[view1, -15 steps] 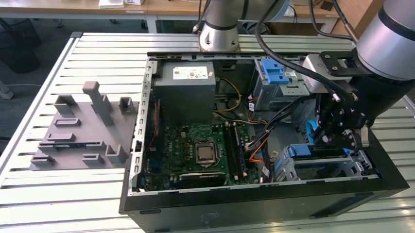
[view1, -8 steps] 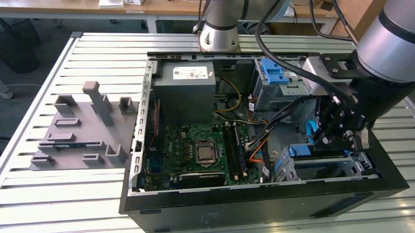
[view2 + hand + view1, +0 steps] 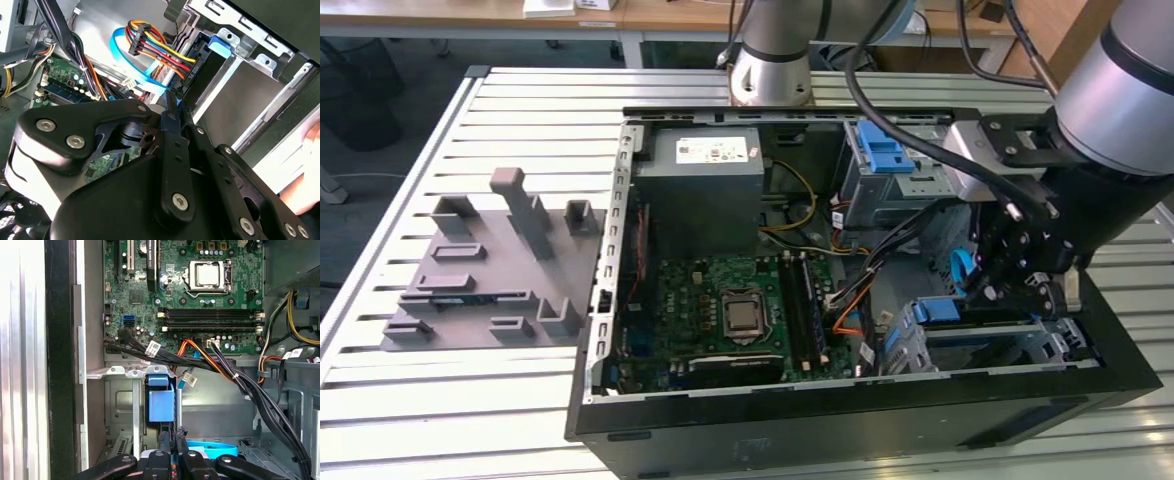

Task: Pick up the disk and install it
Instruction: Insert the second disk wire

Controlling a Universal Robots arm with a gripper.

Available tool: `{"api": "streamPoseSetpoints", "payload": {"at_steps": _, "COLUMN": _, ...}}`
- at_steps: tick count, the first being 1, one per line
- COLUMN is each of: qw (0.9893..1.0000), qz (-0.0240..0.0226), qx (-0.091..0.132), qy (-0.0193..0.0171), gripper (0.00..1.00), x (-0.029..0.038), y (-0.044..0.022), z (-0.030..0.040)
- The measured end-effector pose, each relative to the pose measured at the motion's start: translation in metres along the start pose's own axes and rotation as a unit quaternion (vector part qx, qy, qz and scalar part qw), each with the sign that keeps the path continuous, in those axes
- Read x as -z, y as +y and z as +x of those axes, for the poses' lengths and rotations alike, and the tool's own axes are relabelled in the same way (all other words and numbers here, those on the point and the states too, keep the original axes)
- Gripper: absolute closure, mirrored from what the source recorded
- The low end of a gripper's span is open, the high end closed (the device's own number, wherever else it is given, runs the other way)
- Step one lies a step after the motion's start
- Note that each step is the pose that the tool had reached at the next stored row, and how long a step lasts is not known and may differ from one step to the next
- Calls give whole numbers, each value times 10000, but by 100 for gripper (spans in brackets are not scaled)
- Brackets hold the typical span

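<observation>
The disk sits on edge inside the metal drive cage (image 3: 1062, 345) at the case's front corner, on the exterior view's right. Its blue rail end (image 3: 935, 312) shows at the cage mouth. In the first wrist view the disk's blue end (image 3: 161, 402) stands between the cage walls. In the second wrist view the disk's dark edge (image 3: 212, 67) carries a blue tab and lies in the silver cage. My gripper (image 3: 1014, 285) hangs just above the cage. Its fingers (image 3: 164, 442) are shut close together, tips by the disk's end, with the disk's edge between them (image 3: 176, 102).
The open black PC case (image 3: 854, 425) lies on a slatted table. The motherboard (image 3: 720, 310), the grey power supply (image 3: 707, 165) and a second blue-latched bay (image 3: 883, 150) are inside. A blue data cable (image 3: 131, 60) and coloured power wires (image 3: 160, 52) run beside the gripper. A grey fixture (image 3: 487, 265) sits at the exterior view's left.
</observation>
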State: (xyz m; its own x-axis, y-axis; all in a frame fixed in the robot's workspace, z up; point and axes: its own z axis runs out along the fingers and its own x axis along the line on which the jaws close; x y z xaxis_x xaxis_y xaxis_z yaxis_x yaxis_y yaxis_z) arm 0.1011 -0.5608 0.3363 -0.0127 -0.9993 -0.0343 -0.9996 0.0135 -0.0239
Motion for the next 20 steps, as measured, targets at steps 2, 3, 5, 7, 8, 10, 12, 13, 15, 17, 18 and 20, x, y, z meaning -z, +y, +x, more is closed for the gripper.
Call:
{"api": "streamPoseSetpoints", "payload": {"at_steps": 2, "qw": 10000, "qz": 0, "qx": 0, "qy": 0, "gripper": 84, "x": -6, "y": -7, "z": 1}}
{"api": "streamPoseSetpoints", "payload": {"at_steps": 3, "qw": 10000, "qz": 0, "qx": 0, "qy": 1, "gripper": 84, "x": -9, "y": -10, "z": 1}}
{"api": "streamPoseSetpoints", "payload": {"at_steps": 5, "qw": 10000, "qz": 0, "qx": 0, "qy": 0, "gripper": 84, "x": -15, "y": -16, "z": 1}}
{"api": "streamPoseSetpoints", "payload": {"at_steps": 7, "qw": 10000, "qz": 0, "qx": -1, "qy": 0, "gripper": 84, "x": -20, "y": -16, "z": 1}}
{"api": "streamPoseSetpoints", "payload": {"at_steps": 8, "qw": 10000, "qz": 0, "qx": 0, "qy": -1, "gripper": 84, "x": -22, "y": -17, "z": 1}}
{"api": "streamPoseSetpoints", "payload": {"at_steps": 10, "qw": 10000, "qz": 0, "qx": 4, "qy": 0, "gripper": 84, "x": -24, "y": -18, "z": 1}}
{"api": "streamPoseSetpoints", "payload": {"at_steps": 12, "qw": 10000, "qz": 0, "qx": 6, "qy": -1, "gripper": 84, "x": -25, "y": -21, "z": 1}}
{"api": "streamPoseSetpoints", "payload": {"at_steps": 13, "qw": 10000, "qz": 0, "qx": 6, "qy": -2, "gripper": 84, "x": -26, "y": -22, "z": 1}}
{"api": "streamPoseSetpoints", "payload": {"at_steps": 15, "qw": 10000, "qz": 0, "qx": 6, "qy": -2, "gripper": 84, "x": -27, "y": -25, "z": 1}}
{"api": "streamPoseSetpoints", "payload": {"at_steps": 17, "qw": 10000, "qz": 0, "qx": 5, "qy": -2, "gripper": 84, "x": -27, "y": -25, "z": 1}}
{"api": "streamPoseSetpoints", "payload": {"at_steps": 18, "qw": 10000, "qz": 0, "qx": 5, "qy": -2, "gripper": 84, "x": -27, "y": -26, "z": 1}}
{"api": "streamPoseSetpoints", "payload": {"at_steps": 20, "qw": 10000, "qz": 0, "qx": 6, "qy": -1, "gripper": 84, "x": -27, "y": -26, "z": 1}}
